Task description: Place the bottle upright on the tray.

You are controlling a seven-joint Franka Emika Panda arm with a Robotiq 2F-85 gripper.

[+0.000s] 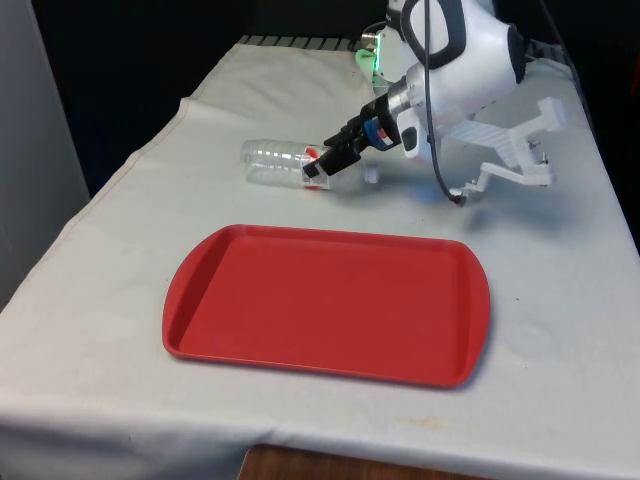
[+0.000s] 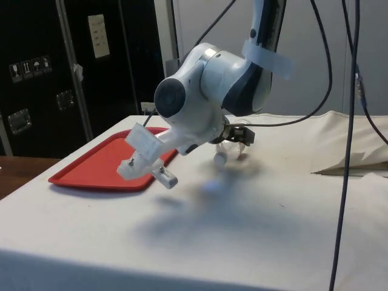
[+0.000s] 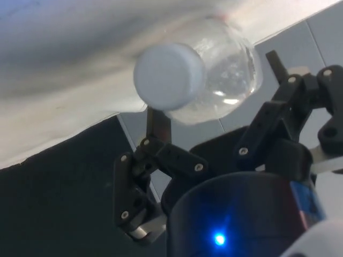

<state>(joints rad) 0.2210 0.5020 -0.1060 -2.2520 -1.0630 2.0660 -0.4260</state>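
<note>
A clear plastic bottle [image 1: 272, 160] with a white cap [image 1: 371, 176] lies on its side on the white cloth, just behind the red tray [image 1: 330, 300]. My black gripper [image 1: 316, 168] reaches down over the bottle's middle. In the wrist view the cap [image 3: 169, 75] points at the camera, and the fingers [image 3: 159, 120] stand on either side of the bottle [image 3: 230, 75]. One finger touches it. The other leaves a thin gap, so the gripper [image 3: 215, 85] is open around it. In the side view the arm hides most of the bottle [image 2: 221, 156].
The tray [image 2: 91, 176] is bare and lies flat near the table's front edge. A fold of cloth [image 2: 351, 163] rises at the side view's right. Cables [image 2: 345, 121] hang from the arm.
</note>
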